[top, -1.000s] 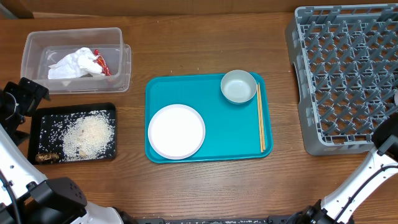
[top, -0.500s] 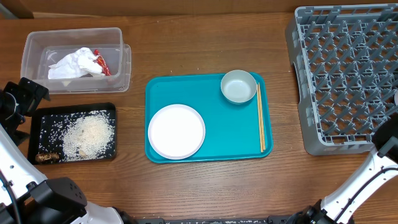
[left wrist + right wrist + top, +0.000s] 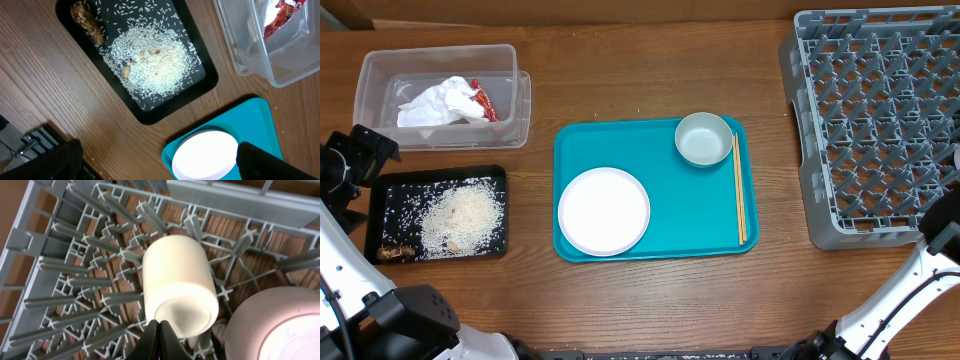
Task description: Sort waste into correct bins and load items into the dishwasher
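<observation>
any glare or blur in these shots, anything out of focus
Overhead: evenly lit and sharp, faint sheen on the clear tub. Left wrist: the black tray is crisp, the left gripper's fingers at the bottom corners dark and blurred. Right wrist: the cup is bright, the pink dish at the edge soft and cropped.

Overhead: we look straight down on the whole tabletop (image 3: 650, 300). Left wrist: we look down from closer up on the black tray (image 3: 150, 119), tub (image 3: 250, 55) corner and teal tray (image 3: 252, 120) with plate (image 3: 205, 155), all shared with overhead. Right wrist: we look down closely into the rack (image 3: 75, 275), at a cup (image 3: 177, 280); overhead shares the rack.
</observation>
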### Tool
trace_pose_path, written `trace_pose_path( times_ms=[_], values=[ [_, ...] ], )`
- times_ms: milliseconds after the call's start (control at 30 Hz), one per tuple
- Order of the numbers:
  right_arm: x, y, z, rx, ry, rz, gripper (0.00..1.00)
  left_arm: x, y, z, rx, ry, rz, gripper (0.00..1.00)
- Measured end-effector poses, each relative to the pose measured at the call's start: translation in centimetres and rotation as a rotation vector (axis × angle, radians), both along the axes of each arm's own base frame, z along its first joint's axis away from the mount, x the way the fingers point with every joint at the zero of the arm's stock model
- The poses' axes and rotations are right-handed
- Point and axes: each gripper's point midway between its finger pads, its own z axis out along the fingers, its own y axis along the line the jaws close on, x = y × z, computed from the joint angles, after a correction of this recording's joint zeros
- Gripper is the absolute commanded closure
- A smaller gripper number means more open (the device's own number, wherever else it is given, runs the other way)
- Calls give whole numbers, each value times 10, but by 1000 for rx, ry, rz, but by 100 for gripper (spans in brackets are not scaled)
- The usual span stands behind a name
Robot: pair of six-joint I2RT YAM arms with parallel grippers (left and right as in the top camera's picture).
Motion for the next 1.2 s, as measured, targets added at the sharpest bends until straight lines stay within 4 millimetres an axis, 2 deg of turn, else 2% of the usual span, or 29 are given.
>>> trace_pose_path(
  times_ms=[333, 667, 1200],
  values=[
    [-3, -7, -4, -26, 19, -27, 96, 0, 0, 0, 0, 0, 0, 0],
    [-2, -9, -26, -8, 50, -30, 96, 0, 0, 0, 0, 0, 0, 0],
    [14, -21, -12, -70, -31, -32, 96, 0, 0, 0, 0, 0, 0, 0]
  ],
)
